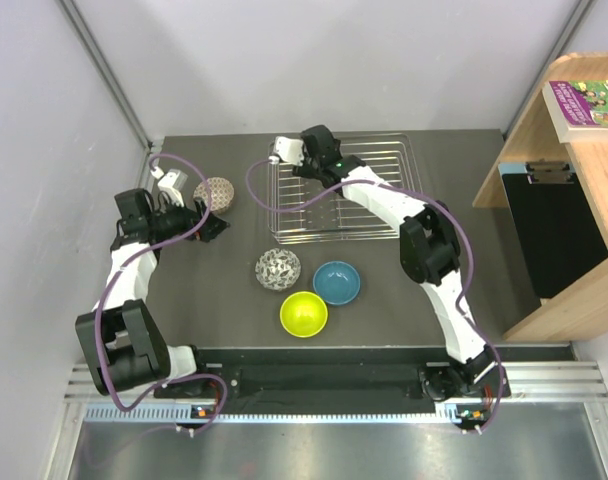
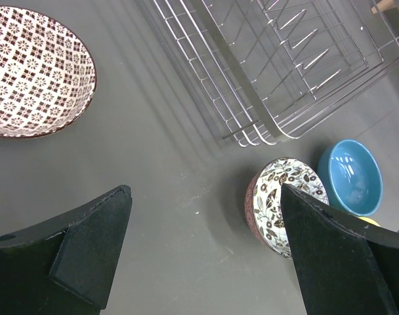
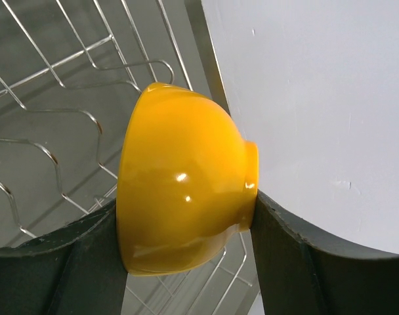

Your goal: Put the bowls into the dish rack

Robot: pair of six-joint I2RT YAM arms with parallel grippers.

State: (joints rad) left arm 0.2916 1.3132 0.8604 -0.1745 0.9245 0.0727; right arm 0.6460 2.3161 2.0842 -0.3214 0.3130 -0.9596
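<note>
Dark grey table (image 1: 384,300) fills a booth of pale walls (image 1: 334,60). A wooden shelf (image 1: 574,200) at the right carries a book (image 1: 589,100), and a metal rail (image 1: 284,440) runs along the near edge. The rack (image 1: 389,165) sits at the far middle of the table. The right gripper (image 3: 183,216) has its fingers about half apart and clamped on the orange bowl (image 3: 180,177), one finger at the rim side and the other against the foot. The bowl stands on edge above the wires at the rack's far left corner, close to the wall; whether it touches the wires cannot be told. Four bowls sit on the table. The mosaic bowl (image 1: 216,193) is left of the rack, just beside the left gripper (image 2: 206,256), whose fingers are spread wide and hold nothing above bare table. In front of the rack, the floral bowl (image 1: 278,268) and blue bowl (image 1: 336,282) sit side by side, with the green bowl (image 1: 304,314) just in front between them. From above, the orange bowl is hidden under the right wrist. In the left wrist view the mosaic bowl is cut off by the frame's edge, the floral bowl is partly behind a finger, and the green bowl shows only as a sliver. The book's title is too small to read.
</note>
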